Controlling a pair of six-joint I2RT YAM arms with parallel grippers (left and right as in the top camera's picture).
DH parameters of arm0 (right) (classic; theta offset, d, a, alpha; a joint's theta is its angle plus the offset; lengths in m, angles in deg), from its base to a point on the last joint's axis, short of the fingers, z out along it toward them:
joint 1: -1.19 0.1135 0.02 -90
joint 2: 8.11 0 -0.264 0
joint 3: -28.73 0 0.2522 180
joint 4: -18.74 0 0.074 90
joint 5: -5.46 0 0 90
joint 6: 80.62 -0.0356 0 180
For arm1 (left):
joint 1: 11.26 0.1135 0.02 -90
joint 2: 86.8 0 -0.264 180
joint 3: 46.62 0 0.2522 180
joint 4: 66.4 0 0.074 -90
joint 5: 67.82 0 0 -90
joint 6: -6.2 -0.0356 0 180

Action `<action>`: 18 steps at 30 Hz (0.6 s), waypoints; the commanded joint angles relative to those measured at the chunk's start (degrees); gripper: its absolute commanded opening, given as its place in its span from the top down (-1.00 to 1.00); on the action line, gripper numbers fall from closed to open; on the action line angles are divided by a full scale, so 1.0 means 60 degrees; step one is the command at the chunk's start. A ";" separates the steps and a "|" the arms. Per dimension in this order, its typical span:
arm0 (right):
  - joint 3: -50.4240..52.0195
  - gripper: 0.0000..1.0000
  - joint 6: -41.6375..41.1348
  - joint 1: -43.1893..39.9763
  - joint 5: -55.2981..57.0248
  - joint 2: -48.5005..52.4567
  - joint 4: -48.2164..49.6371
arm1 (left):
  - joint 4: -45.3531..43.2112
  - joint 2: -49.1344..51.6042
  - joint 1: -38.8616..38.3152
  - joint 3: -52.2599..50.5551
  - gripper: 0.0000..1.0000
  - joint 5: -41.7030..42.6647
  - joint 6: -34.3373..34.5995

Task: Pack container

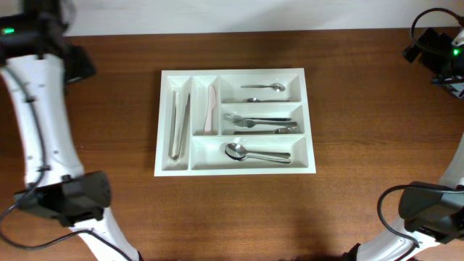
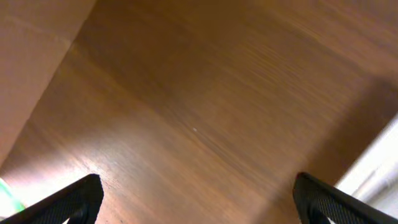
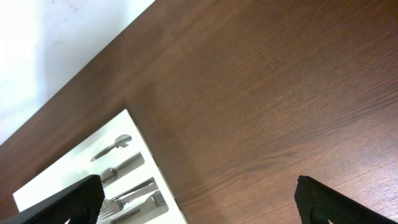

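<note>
The container (image 1: 164, 123), a white five-compartment cutlery tray, lies mid-table. Its left upright slot holds metal tongs (image 1: 178, 116) and the second holds a white knife (image 1: 211, 109). The long slots hold a small spoon (image 1: 264, 88), forks (image 1: 257, 119) and a large spoon (image 1: 254, 153). My left gripper (image 2: 196, 199) is open and empty over bare wood, far left of the tray. My right gripper (image 3: 199, 199) is open and empty over bare wood to the right of the tray, whose corner (image 3: 127, 124) shows at the lower left of the right wrist view.
The brown wooden table (image 1: 362, 130) runs on all sides of the tray. A pale wall lies beyond its far edge (image 3: 56, 56). The arm bases stand at the front left (image 1: 72, 199) and front right (image 1: 428, 210).
</note>
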 commanded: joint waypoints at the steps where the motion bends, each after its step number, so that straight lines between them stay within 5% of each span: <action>1: 0.0007 -0.97 0.0018 -0.0069 0.0084 0.0022 0.0000 | -0.0149 -0.0073 0.0787 -0.0142 -0.99 0.0856 -0.0168; 18: 0.0007 -0.97 0.0018 -0.0066 0.0084 0.0025 0.0000 | -0.0146 -0.0073 0.1891 -0.0149 -0.99 0.1056 -0.0164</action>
